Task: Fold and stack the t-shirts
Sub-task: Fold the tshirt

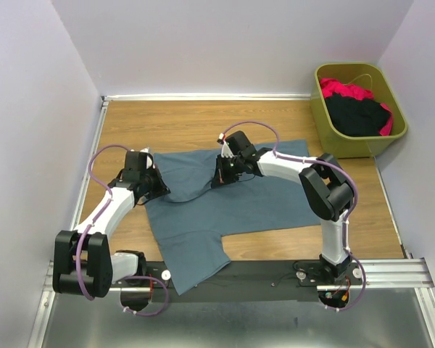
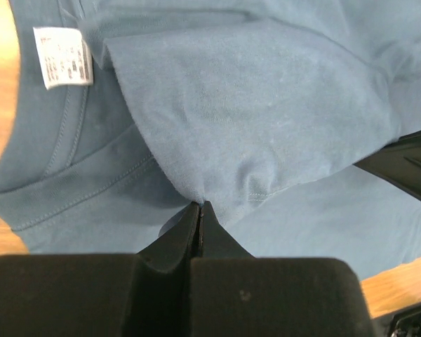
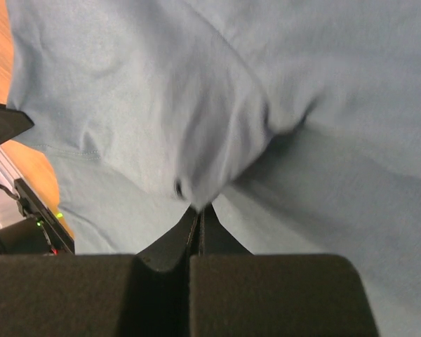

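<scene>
1 slate-blue t-shirt (image 1: 235, 203) lies spread across the middle of the counter (image 1: 181, 119), collar and white neck label (image 2: 62, 56) to the left. The left fingers (image 2: 175, 242) by the collar and the right fingers (image 3: 172, 246) near the middle each pinch a raised peak of its cloth, likely to carry that side over as 1 even fold. 2 more t-shirts, black (image 1: 359, 117) and red-pink (image 1: 341, 88), wait in the olive bin (image 1: 325, 116) at the far right.
</scene>
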Available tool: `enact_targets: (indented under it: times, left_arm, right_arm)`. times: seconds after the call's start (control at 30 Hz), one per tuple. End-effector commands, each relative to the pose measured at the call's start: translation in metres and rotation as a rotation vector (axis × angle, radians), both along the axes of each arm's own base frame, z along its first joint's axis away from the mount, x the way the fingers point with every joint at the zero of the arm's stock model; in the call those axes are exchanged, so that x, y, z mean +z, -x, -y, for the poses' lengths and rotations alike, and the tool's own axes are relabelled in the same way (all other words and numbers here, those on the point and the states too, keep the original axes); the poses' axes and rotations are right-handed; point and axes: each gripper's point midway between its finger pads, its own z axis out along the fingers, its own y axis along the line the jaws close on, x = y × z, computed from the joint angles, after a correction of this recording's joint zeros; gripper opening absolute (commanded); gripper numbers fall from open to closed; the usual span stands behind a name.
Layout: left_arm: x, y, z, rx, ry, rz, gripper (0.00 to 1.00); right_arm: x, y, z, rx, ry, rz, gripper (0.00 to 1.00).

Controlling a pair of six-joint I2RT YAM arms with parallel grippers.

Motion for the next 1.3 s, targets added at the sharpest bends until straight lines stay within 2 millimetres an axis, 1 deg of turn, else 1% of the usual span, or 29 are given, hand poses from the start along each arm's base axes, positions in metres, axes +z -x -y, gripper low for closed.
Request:
enact_targets:
  times: [0.0, 0.2, 0.4, 0.53, 0.67, 0.8, 0.87, 1.0, 1.27]
  left_arm:
    - [-0.001, 0.011, 0.008, -0.027, 0.041, -0.017, 0.0]
    - [-0.006, 0.019, 0.008, -0.032, 0.038, -0.04, 0.0]
    - [0.001, 0.023, 0.005, -0.02, 0.028, -0.035, 0.0]
    - [0.0, 0.028, 0.003, -0.015, 0.022, -0.049, 0.0]
    - [-0.007, 0.036, 0.004, -0.014, 0.03, -0.07, 0.0]
    - [-0.009, 0.035, 0.006, -0.025, 0.035, -0.079, 0.01]
    - [-0.014, 0.039, 0.008, -0.039, 0.039, -0.1, 0.01]
    - [-0.019, 0.043, 0.011, -0.056, 0.038, -0.124, 0.03]
    - [-0.019, 0.049, 0.01, -0.052, 0.025, -0.14, 0.03]
  right_arm:
    - [-0.001, 0.019, 0.007, 0.008, 0.024, -0.061, 0.04]
    - [-0.008, 0.024, 0.013, 0.001, 0.056, -0.094, 0.04]
    - [-0.001, 0.026, 0.017, -0.01, 0.068, -0.091, 0.04]
    - [0.003, 0.028, 0.019, -0.008, 0.072, -0.104, 0.04]
    - [0.0, 0.034, 0.022, -0.006, 0.083, -0.129, 0.04]
    - [-0.007, 0.038, 0.024, -0.003, 0.097, -0.148, 0.04]
    - [-0.01, 0.04, 0.025, 0.002, 0.101, -0.162, 0.04]
    - [-0.016, 0.043, 0.028, 0.009, 0.119, -0.173, 0.04]
    - [-0.024, 0.045, 0.035, 0.011, 0.153, -0.171, 0.05]
